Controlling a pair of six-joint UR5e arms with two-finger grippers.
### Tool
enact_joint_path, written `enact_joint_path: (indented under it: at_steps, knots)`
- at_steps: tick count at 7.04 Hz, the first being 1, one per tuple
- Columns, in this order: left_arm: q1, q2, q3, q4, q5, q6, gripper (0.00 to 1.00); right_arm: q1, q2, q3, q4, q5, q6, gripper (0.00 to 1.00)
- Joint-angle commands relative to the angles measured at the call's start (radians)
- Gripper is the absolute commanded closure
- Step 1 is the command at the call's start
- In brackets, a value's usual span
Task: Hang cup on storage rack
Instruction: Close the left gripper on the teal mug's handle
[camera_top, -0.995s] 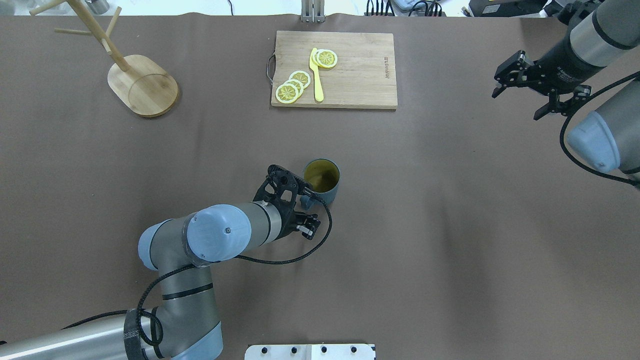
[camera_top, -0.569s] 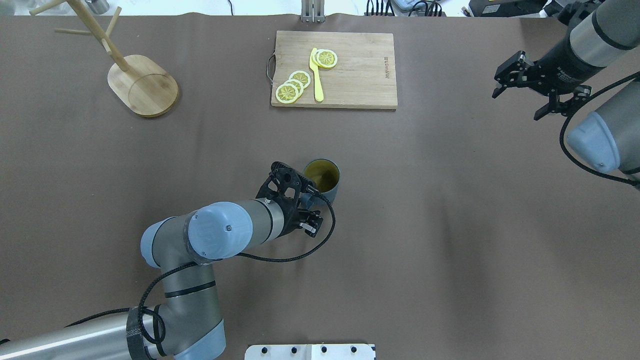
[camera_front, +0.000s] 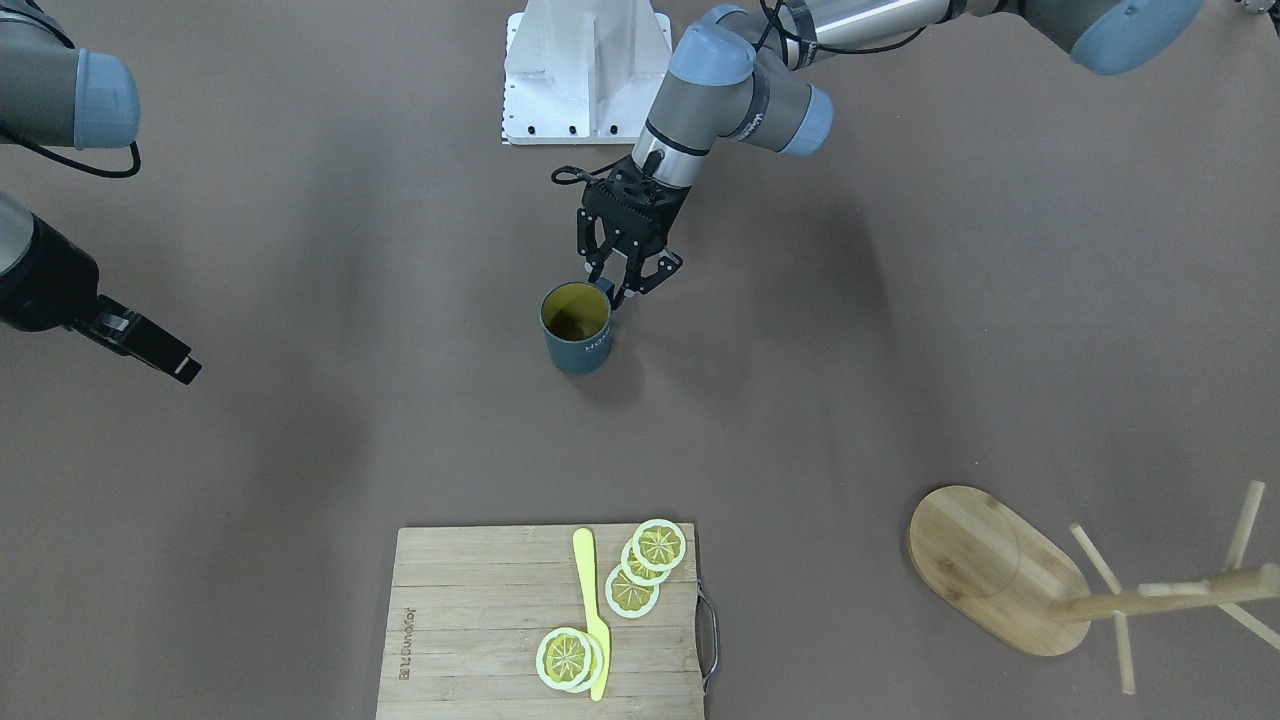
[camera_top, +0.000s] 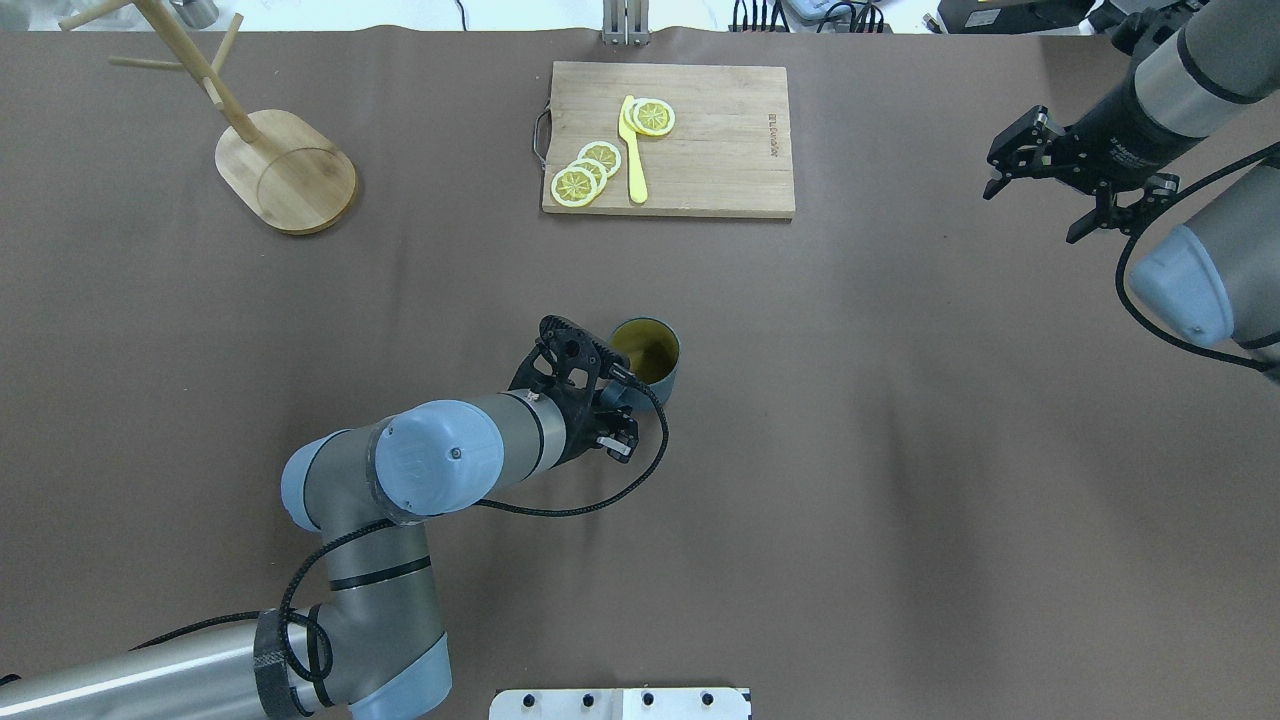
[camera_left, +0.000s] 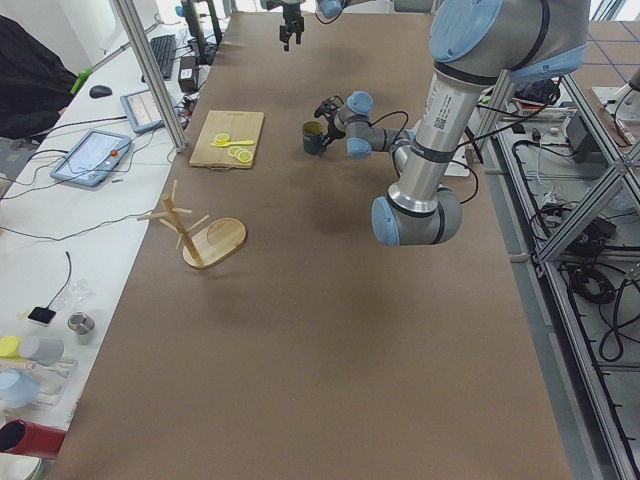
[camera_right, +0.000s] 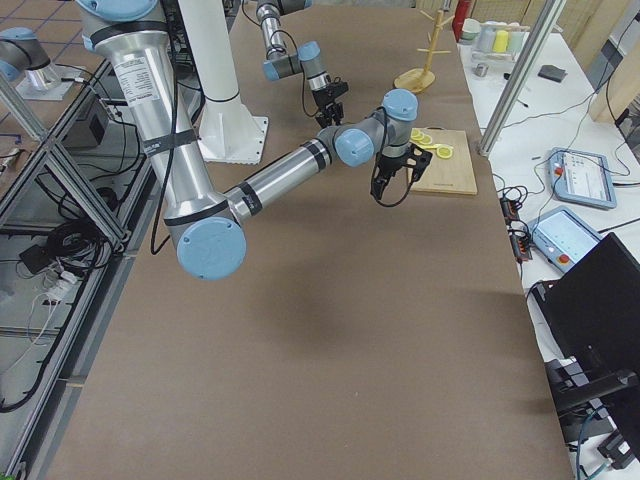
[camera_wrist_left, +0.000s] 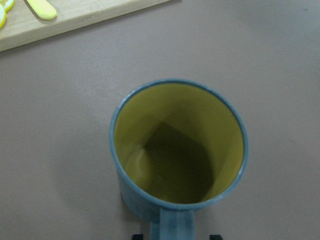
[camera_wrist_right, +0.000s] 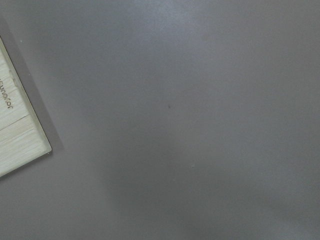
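The left tool (camera_top: 612, 408) sits low at the near middle of the worktop (camera_top: 800, 450), with its jaws partly open on either side of the cup's handle (camera_wrist_left: 172, 225). In the wrist view a thin gap shows on each side of the handle, so it has hold of nothing yet.

The cup (camera_top: 645, 355) stands upright and empty, with the handle turned toward the robot. It looks hard, rigid and smooth-walled, probably light to middling in weight, and likely to chip if knocked. The handle is the obvious place to take it. A pinch across so narrow a strap may let the body swing or twist, so the grip should be firm and close to the wall. It should also leave the loop open enough for a peg to pass through.

Past the cup lies a bare stretch of worktop. The rack (camera_top: 285, 165) stands at the far left, well apart from the cup, and its thin pegs (camera_front: 1097, 560) angle up off the post. They look slender, so the loop will need careful lining up.

The board (camera_top: 700, 150) lies at the far middle, carrying lemon slices (camera_top: 585, 172) and a yellow knife (camera_top: 633, 150). It is off the line from cup to rack. The right tool (camera_top: 1032, 212) hangs wide open and empty at the far right, out of the way.
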Motion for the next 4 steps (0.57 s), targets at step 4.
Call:
enact_joint_path:
  at_steps: [4]
  knots:
    - [-0.098, -0.005, -0.056, -0.047, -0.048, -0.023, 1.00, 0.001, -0.004, 0.007, 0.001, 0.005, 0.002, 0.00]
